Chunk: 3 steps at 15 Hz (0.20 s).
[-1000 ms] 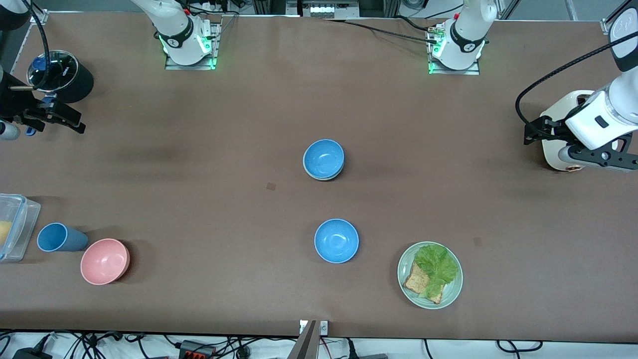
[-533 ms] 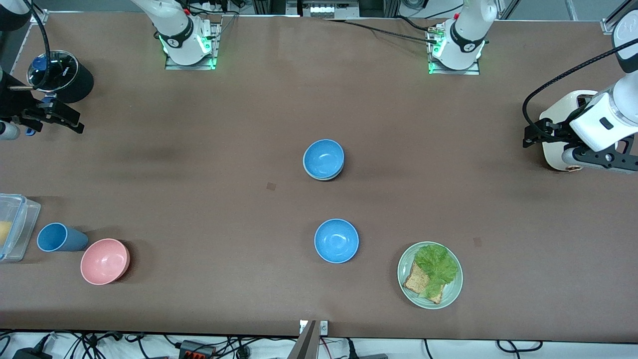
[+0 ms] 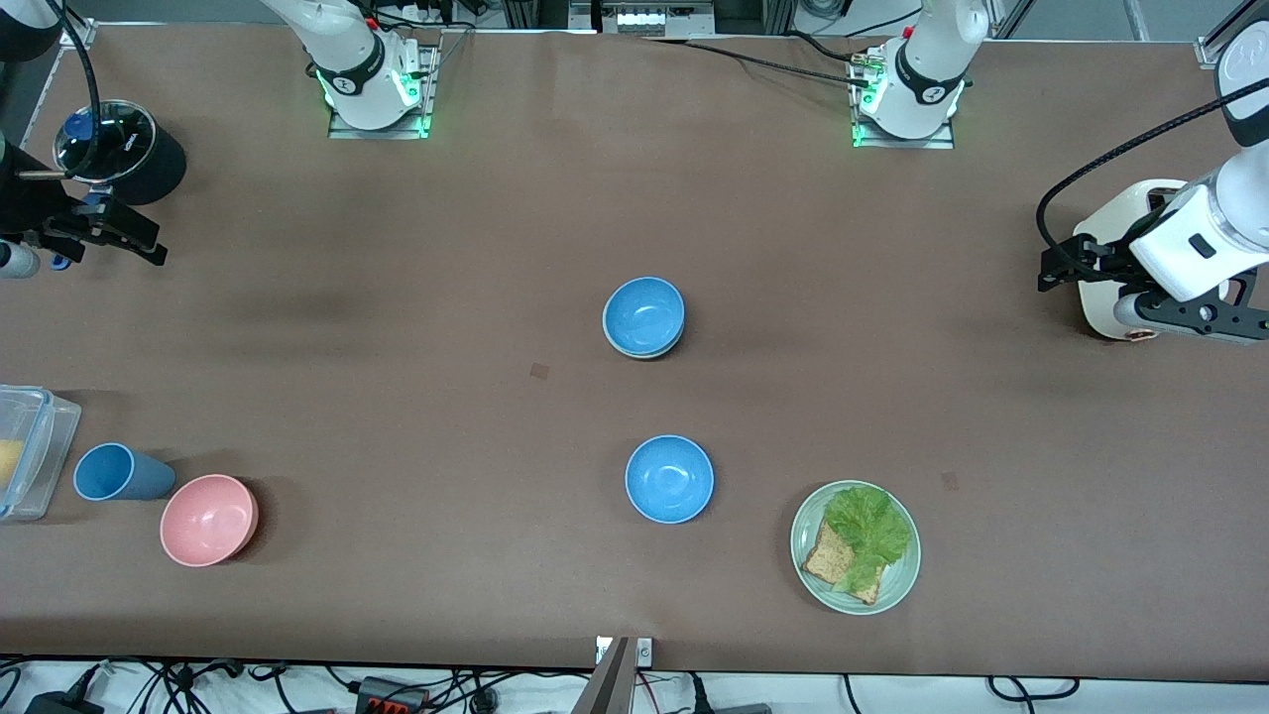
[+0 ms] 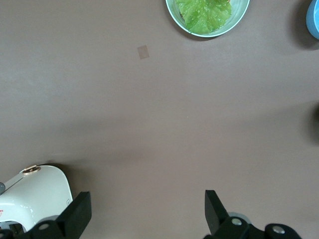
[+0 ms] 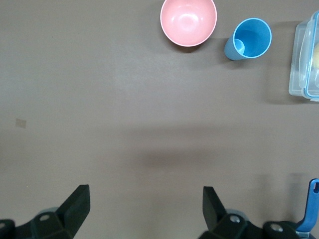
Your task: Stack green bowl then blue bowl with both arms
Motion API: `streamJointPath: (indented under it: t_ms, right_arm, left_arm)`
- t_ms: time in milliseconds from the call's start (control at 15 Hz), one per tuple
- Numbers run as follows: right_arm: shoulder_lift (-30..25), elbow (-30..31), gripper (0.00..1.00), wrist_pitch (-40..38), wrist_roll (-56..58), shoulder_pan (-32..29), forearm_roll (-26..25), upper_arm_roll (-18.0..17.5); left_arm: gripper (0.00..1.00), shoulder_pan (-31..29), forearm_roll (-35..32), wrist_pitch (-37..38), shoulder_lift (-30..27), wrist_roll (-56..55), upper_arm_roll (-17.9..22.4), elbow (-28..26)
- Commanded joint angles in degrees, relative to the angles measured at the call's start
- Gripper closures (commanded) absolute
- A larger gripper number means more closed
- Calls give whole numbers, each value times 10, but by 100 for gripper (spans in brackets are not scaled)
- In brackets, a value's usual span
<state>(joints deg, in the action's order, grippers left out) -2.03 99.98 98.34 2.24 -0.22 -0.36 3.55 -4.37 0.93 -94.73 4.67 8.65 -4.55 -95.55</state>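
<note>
At mid-table, blue bowl [image 3: 644, 315] sits nested on green bowl [image 3: 647, 350], w/ a 2nd blue bowl [image 3: 669, 479] at its 6 o'clock. Left gripper [image 4: 144, 211] and right gripper [image 5: 142, 209] wait over the table ends, both spread wide, empty. Risk: a nudge could tip the stack.

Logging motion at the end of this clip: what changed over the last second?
The left gripper, jaws open over the left arm's end of the table, stayed practically still. The right gripper, open, barely moved. Nothing was grasped or released. The blue bowl on the green bowl stayed put.
</note>
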Motion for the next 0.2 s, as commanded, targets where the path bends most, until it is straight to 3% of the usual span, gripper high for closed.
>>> streamJointPath:
  t_ms: [0, 133]
  right_arm:
    - [-10, 9, 0, 6, 9, -6, -8, -4]
    - [-10, 9, 0, 6, 9, -6, -8, -4]
  left_arm:
    - [0, 0, 20, 3, -4, -2, 2, -4]
    - [0, 0, 21, 4, -3, -2, 2, -4]
